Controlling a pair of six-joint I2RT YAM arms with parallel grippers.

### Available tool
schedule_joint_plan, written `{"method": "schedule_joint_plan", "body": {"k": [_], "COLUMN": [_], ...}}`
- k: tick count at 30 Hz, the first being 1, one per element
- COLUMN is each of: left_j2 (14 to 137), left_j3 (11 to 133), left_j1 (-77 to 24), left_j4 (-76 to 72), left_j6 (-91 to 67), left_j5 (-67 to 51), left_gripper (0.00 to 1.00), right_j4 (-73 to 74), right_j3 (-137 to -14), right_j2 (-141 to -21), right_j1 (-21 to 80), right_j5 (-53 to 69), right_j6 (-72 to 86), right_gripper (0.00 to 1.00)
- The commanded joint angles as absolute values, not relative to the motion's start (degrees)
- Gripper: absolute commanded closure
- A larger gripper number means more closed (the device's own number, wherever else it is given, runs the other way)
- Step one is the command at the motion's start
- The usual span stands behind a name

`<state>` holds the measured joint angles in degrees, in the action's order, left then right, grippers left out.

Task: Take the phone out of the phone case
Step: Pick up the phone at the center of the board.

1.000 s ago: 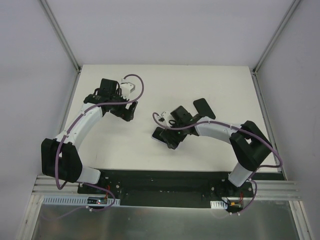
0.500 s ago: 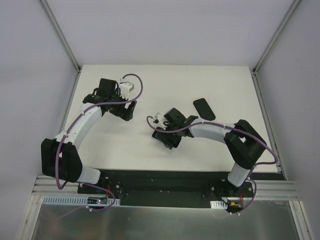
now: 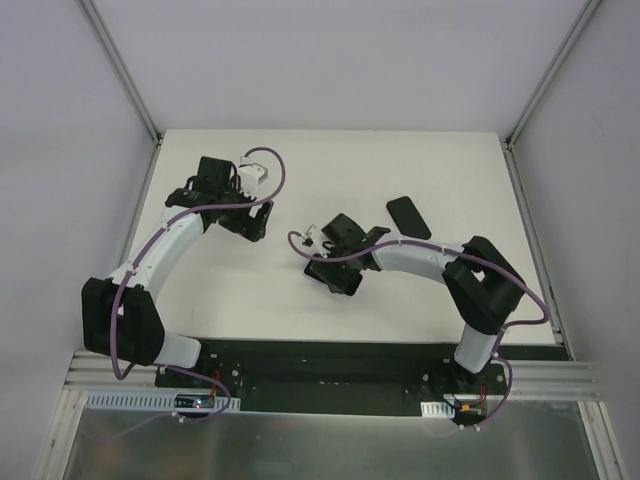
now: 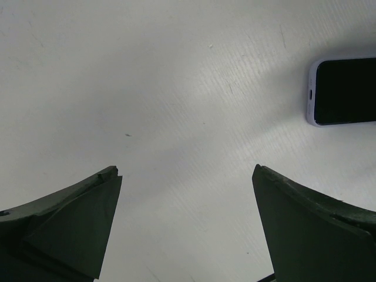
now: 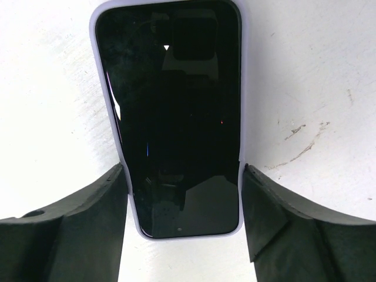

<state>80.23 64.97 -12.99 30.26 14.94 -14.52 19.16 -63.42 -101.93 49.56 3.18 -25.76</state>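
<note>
The phone point(image 5: 173, 117), black screen up, lies flat on the white table in its pale lilac phone case point(image 5: 111, 126). My right gripper point(image 5: 183, 170) straddles its near end, with a finger pressed against each long side of the case. From above, the right gripper point(image 3: 335, 270) covers most of the phone near the table's middle. One end of the cased phone point(image 4: 343, 91) shows at the right edge of the left wrist view. My left gripper point(image 4: 185, 170) hangs open over bare table at the back left point(image 3: 255, 222), holding nothing.
A flat black phone-shaped object point(image 3: 408, 217) lies on the table just behind and right of the right gripper. The white table point(image 3: 450, 160) is walled by grey panels on three sides. Scuff marks point(image 5: 305, 138) sit right of the phone.
The right gripper slid a little left along the phone and its jaws narrowed onto the case's sides. The black object behind it stayed uncovered. The left arm stayed still.
</note>
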Motion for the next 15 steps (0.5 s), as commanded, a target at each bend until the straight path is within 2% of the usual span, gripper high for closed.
{"method": "schedule_joint_plan", "body": {"k": [1, 7, 11, 15], "left_j2": [78.05, 80.33, 83.05, 86.21], "left_j3": [66.36, 66.09, 67.49, 68.73], "left_j1": [-12.22, -12.13, -12.13, -12.13], "left_j4": [29.53, 27.69, 26.81, 25.49], "left_j6": [13.54, 9.32, 6.07, 3.00], "left_j5": [-16.52, -21.61, -24.69, -29.43], "left_gripper": [0.01, 0.01, 0.01, 0.01], "right_j4": [21.01, 18.55, 16.96, 16.70], "right_j3": [-62.06, -61.79, -61.43, -62.14], "right_j2": [-102.40, -97.65, -94.93, -92.56], "right_j1": [50.19, 48.34, 47.81, 47.20], "right_j5": [0.44, 0.44, 0.62, 0.44], "right_j6": [-25.58, -23.47, -22.94, -22.33], "right_gripper": [0.63, 0.83, 0.90, 0.93]}}
